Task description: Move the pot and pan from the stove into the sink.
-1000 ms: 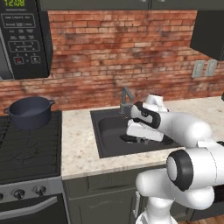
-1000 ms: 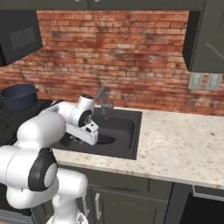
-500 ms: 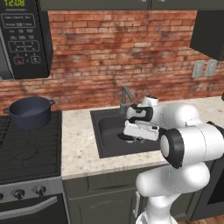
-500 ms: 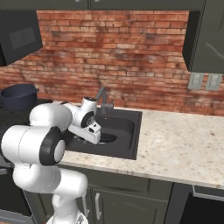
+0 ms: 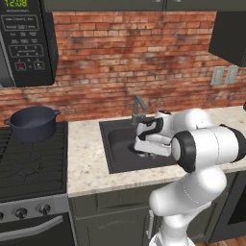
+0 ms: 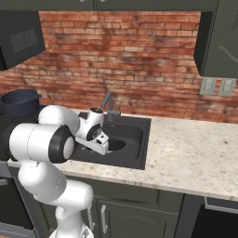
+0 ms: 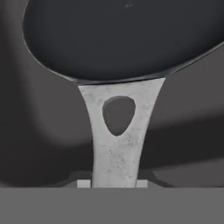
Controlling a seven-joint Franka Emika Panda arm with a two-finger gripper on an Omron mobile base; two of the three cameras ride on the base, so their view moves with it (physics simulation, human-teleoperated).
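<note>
Two fingers (image 7: 114, 183), seen at the bottom centre of the hand view, are closed on the tail of the pan's speckled grey handle. From there the handle runs straight up the frame, past its teardrop hanging hole, to the pan (image 7: 127, 39), whose dark round bowl fills the upper part. So the pan's long axis lies directly ahead of the fingers, in line with the hand, with the bowl at the far end.

Behind the pan in the hand view is the dark floor of the sink (image 7: 26, 131); whether the pan rests on it or hangs just above cannot be told. In the left base view the hand (image 5: 150, 139) sits at centre frame, inside the sink (image 5: 117, 163), just below the faucet (image 5: 138, 108). In the right base view a sliver of the pan (image 6: 115, 145) shows beside the hand, low in the basin. Releasing it looks like the step in hand.

One pan is at the sink. One pot (image 5: 32, 123) stands at the left edge of the left base view, on the back of the stove (image 5: 29, 168), well apart from the hand across the speckled surface (image 5: 86, 158). One arm does all the work.
</note>
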